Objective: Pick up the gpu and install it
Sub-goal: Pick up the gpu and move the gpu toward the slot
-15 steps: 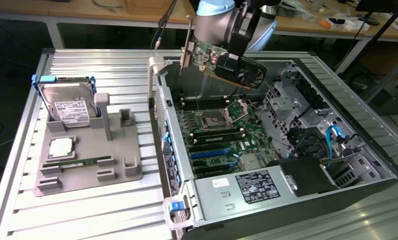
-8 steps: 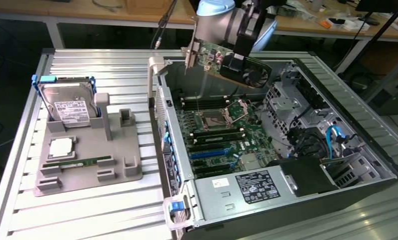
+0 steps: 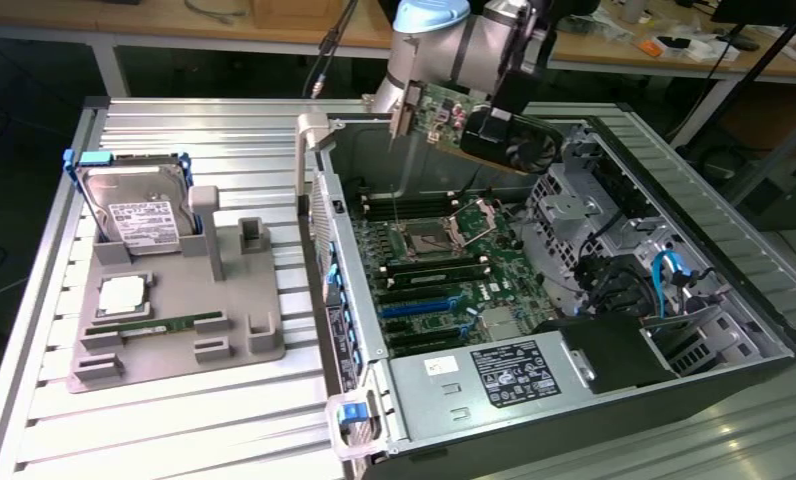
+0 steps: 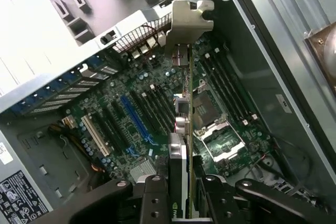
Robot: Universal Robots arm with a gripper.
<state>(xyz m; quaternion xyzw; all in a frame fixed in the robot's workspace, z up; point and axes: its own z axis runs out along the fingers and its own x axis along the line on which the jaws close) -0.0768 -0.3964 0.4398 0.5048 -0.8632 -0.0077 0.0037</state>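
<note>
My tool (image 4: 181,195) is gripping the gpu (image 3: 438,110), hanging it tilted in the air above the open case (image 3: 371,150), over the motherboard (image 3: 425,280) inside; the grey tray (image 3: 238,300) on the bench (image 3: 171,430) is carrying a hard drive (image 3: 138,215) and RAM stick (image 3: 158,326)

No word or number reads clearly. Between the jaws, the gpu (image 4: 177,182) carries a green logo (image 4: 176,212) on its edge, its pale letters cut off. Well away from the jaws, a black label (image 3: 509,368) shows white certification marks and tiny print. The hard drive (image 3: 125,185) has a white label (image 3: 141,222) with illegible dark print.
</note>
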